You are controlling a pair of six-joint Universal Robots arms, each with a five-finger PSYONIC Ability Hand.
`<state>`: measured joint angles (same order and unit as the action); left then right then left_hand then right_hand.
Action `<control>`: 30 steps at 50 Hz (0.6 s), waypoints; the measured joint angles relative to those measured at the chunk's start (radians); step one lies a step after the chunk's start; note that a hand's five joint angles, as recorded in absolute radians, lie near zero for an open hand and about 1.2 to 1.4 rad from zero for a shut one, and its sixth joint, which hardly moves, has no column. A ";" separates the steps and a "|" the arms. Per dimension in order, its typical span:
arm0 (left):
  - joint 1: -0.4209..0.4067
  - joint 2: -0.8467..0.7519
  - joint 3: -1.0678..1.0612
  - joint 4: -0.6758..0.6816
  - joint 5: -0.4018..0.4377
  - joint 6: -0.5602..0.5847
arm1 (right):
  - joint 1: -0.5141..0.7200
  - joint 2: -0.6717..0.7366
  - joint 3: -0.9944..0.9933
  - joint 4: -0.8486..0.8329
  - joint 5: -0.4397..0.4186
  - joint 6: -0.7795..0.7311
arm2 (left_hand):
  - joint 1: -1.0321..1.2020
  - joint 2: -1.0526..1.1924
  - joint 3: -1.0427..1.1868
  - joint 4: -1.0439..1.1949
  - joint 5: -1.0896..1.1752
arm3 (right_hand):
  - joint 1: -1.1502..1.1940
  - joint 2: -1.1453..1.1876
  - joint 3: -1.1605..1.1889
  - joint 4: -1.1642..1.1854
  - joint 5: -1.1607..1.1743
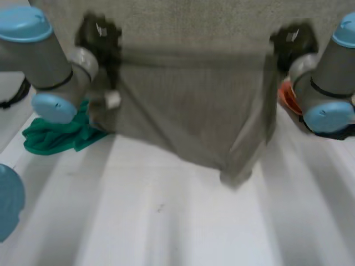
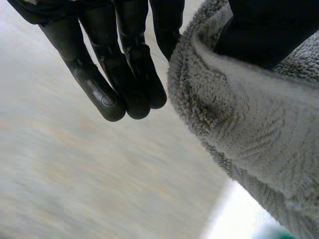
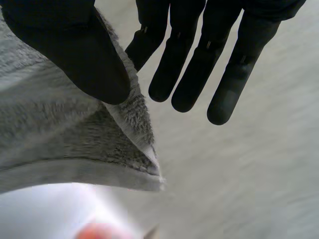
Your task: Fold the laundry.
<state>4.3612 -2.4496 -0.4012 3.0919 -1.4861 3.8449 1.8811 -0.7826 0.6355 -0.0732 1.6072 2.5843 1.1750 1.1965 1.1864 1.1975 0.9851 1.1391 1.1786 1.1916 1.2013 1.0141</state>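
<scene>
A grey fleecy towel [image 1: 188, 111] hangs in the air above the white table [image 1: 166, 221], stretched between both hands. Its lower edge sags to a point near the table on the right side. My left hand [image 1: 99, 33] holds the towel's upper left corner. In the left wrist view the thumb presses a fold of the towel [image 2: 249, 129] beside the straight fingers [image 2: 124, 64]. My right hand [image 1: 293, 40] holds the upper right corner. In the right wrist view its thumb [image 3: 75, 45] pinches the hemmed corner of the towel [image 3: 60, 134], with the fingers [image 3: 199, 64] straight beside it.
A crumpled green cloth [image 1: 61, 133] lies on the table under my left arm. An orange cloth [image 1: 288, 97] lies behind the towel's right edge by my right arm, and in the right wrist view it [image 3: 97, 231] lies below the held corner.
</scene>
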 measured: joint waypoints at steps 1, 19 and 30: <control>-0.002 -0.004 0.038 0.037 -0.010 -0.020 | 0.003 0.007 -0.027 -0.055 0.019 0.012 | 0.000 0.000 0.000 0.000 0.000 | 0.000 0.000 0.000 0.000 0.000; 0.026 0.187 -0.321 0.216 -0.029 -0.212 | 0.027 -0.140 0.173 -0.151 0.006 0.146 | 0.000 0.000 0.000 0.000 0.000 | 0.000 0.000 0.000 0.000 0.009; 0.061 0.127 -0.650 0.151 0.009 -0.072 | 0.002 -0.145 0.485 0.076 -0.084 0.145 | -0.267 -0.277 -0.262 -0.276 -0.236 | 0.000 0.001 0.000 0.000 0.010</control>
<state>4.4220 -2.3227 -1.0511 3.2432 -1.4775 3.7731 1.8832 -0.9279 1.1202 0.0027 1.5229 2.7292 0.9082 0.9199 0.9244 0.9218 0.7490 1.1391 1.1792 1.1918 1.2016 1.0237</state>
